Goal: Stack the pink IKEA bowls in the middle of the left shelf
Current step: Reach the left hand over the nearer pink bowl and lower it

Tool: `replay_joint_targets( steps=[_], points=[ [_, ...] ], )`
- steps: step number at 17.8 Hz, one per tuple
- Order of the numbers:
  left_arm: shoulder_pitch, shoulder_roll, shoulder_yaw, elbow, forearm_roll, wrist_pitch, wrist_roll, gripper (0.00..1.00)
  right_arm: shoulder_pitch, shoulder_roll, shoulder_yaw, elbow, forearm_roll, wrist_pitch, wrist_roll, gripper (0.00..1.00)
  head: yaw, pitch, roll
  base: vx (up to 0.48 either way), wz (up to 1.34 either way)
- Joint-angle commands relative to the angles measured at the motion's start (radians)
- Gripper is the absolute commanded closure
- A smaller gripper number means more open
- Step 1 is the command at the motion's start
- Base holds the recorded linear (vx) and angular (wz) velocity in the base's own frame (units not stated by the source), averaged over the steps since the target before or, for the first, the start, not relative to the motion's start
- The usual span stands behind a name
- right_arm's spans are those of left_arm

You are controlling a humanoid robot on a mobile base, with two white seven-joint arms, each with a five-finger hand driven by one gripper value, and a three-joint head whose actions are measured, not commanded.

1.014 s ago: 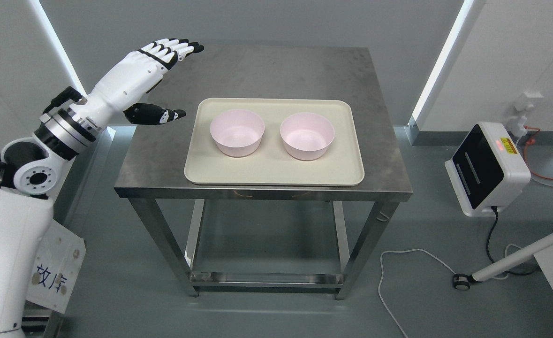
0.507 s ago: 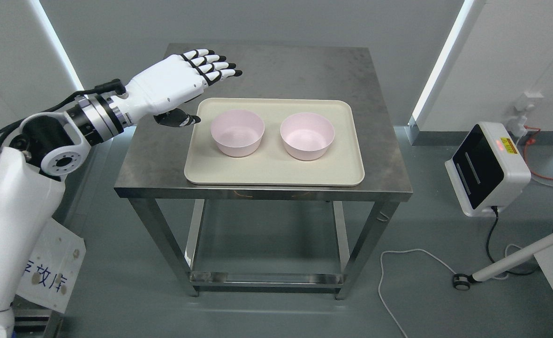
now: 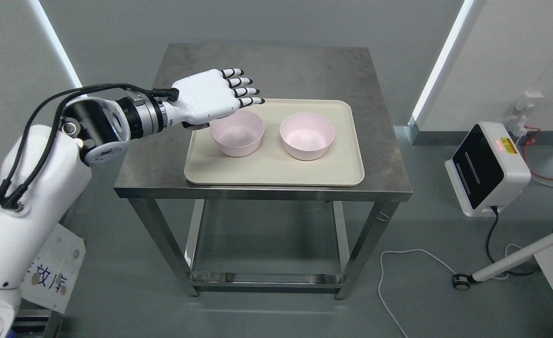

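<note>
Head view, and you've got the steel desk (image 3: 276, 70) filling the middle, a cream tray (image 3: 276, 173) lying flat on it, and two pink bowls side by side on that tray, upright and apart from each other. Left bowl (image 3: 238, 138), right bowl (image 3: 307, 136) — neither stacked yet, so you're at the very first step as I read it: the reach for the first bowl. Your left hand (image 3: 210, 96) hovers over the left bowl's far-left rim, palm down, fingers (image 3: 246, 91) stretched out flat and holding nothing; whether the thumb underneath touches the rim, I can't tell. Next up, I'd say: drop the hand, get thumb and fingers either side of that rim, close, then lift clear before carrying it over the right bowl. Right hand isn't showing at all.
</note>
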Motion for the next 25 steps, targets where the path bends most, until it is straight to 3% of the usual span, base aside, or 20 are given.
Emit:
replay_joint_targets(
  steps=[1, 6, 14, 16, 19, 20, 23, 25],
  points=[
    [-0.156, 0.004, -0.342, 0.107, 0.030, -0.001, -0.017, 0.07, 0.001, -0.017, -0.011, -0.034, 0.000, 0.001, 0.000, 0.00, 0.0000, 0.000, 0.000, 0.000, 0.00],
    [-0.210, -0.010, -0.364, 0.263, 0.163, 0.007, -0.138, 0.05, 0.001, -0.017, -0.011, -0.034, 0.000, 0.001, 0.000, 0.00, 0.0000, 0.000, 0.000, 0.000, 0.00],
    [-0.061, 0.036, -0.309, 0.339, 0.169, 0.035, -0.126, 0.04, 0.001, -0.017, -0.011, -0.034, 0.000, 0.001, 0.000, 0.00, 0.0000, 0.000, 0.000, 0.000, 0.00],
    [-0.067, 0.034, -0.235, 0.349, 0.208, 0.036, -0.127, 0.03, 0.001, -0.017, -0.011, -0.034, 0.000, 0.001, 0.000, 0.00, 0.0000, 0.000, 0.000, 0.000, 0.00],
    [-0.121, 0.034, -0.237, 0.406, 0.300, 0.036, -0.129, 0.03, 0.001, -0.017, -0.011, -0.034, 0.000, 0.001, 0.000, 0.00, 0.0000, 0.000, 0.000, 0.000, 0.00],
    [-0.121, 0.034, -0.238, 0.406, 0.297, 0.036, -0.127, 0.05, 0.001, -0.017, -0.011, -0.034, 0.000, 0.001, 0.000, 0.00, 0.0000, 0.000, 0.000, 0.000, 0.00],
    [-0.121, 0.034, -0.263, 0.399, 0.283, 0.030, -0.126, 0.25, 0.001, -0.017, -0.011, -0.034, 0.000, 0.001, 0.000, 0.00, 0.0000, 0.000, 0.000, 0.000, 0.00],
    [-0.127, 0.025, -0.275, 0.392, 0.260, 0.033, -0.100, 0.32, 0.001, -0.017, -0.011, -0.034, 0.000, 0.001, 0.000, 0.00, 0.0000, 0.000, 0.000, 0.000, 0.00]
  ],
)
